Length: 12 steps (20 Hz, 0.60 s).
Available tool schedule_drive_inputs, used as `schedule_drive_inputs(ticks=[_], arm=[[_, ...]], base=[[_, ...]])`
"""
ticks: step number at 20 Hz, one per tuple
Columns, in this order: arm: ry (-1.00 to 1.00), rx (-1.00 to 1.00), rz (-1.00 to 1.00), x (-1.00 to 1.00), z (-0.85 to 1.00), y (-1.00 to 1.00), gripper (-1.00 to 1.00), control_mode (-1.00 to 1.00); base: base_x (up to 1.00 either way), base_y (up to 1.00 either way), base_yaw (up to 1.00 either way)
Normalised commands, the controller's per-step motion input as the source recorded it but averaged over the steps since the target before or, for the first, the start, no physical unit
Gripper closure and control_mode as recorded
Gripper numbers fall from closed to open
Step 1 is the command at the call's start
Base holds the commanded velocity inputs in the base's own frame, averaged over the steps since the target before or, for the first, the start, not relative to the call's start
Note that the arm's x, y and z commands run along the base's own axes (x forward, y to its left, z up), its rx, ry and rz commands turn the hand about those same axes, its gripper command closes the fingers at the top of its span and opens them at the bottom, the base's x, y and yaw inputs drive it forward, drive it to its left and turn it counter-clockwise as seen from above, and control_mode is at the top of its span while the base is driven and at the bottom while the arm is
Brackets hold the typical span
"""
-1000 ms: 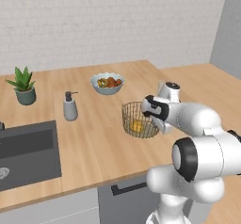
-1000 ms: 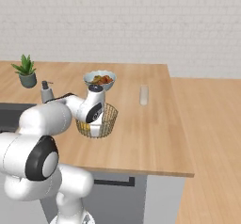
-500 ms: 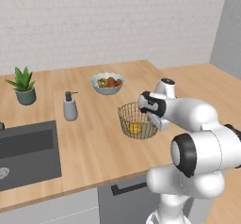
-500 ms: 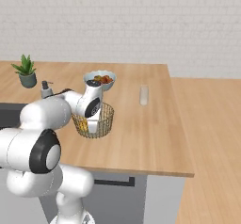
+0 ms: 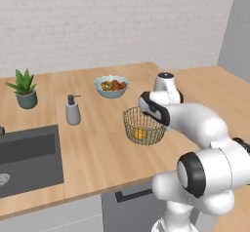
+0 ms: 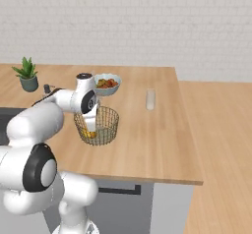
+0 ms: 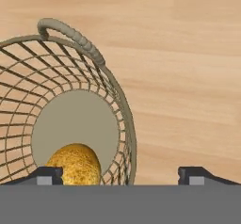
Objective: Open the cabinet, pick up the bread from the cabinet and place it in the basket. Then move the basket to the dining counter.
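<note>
The tan wire-mesh basket [image 5: 143,126] [image 6: 97,126] stands on the wooden counter with the golden-brown bread [image 5: 140,134] [image 6: 90,132] lying on its flat base. My gripper [image 5: 149,111] [image 6: 92,122] points down at the basket's rim on the side nearest the arm. In the hand view the gripper [image 7: 121,176] is open, its two tips wide apart, and the basket's rim and wall [image 7: 123,124] run between them. The bread [image 7: 74,164] sits just inside, by the left tip. The cabinet is out of view.
A white scalloped fruit bowl [image 5: 111,86] [image 6: 106,83] stands behind the basket. To the left are a soap dispenser [image 5: 72,111], a potted plant [image 5: 24,88] and a dark sink [image 5: 27,158]. A small grey cylinder [image 6: 150,99] lies to the right. The counter's front edge [image 6: 147,179] is close.
The hand has shifted a little to the left and up, off the basket's rim. The basket has barely moved, and the bread still lies inside it.
</note>
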Motion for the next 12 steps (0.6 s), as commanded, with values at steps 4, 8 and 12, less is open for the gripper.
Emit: schedule_drive_inputs(ticks=[4, 8, 12], arm=[[0.00, -0.17, 0.06, -0.60, 0.99, 0.00, -1.00, -1.00], [0.13, -0.03, 0.22, -0.63, 0.75, 0.07, -1.00, -1.00], [0.05, -0.10, 0.32, -1.00, 0.25, 0.35, -1.00, -1.00]], base=[[0.00, 0.00, 0.00], [0.00, 0.00, 0.00], [0.00, 0.00, 0.00]])
